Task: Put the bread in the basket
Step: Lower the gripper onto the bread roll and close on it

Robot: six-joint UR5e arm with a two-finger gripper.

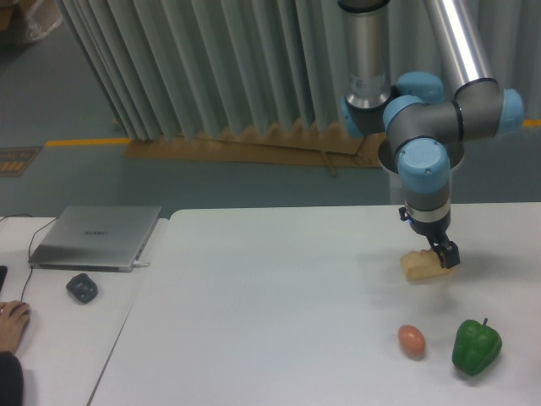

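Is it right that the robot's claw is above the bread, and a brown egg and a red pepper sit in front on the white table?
Almost. The camera view shows the pepper is green, not red. The rest holds: the gripper is above the bread, and the brown egg sits beside the pepper on the white table.

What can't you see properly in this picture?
- Gripper: too small and dark in this view to tell if it is open or shut.
- Basket: not in view anywhere.
- Bread's right end: hidden behind the gripper.
- Arm: cut off by the top edge.
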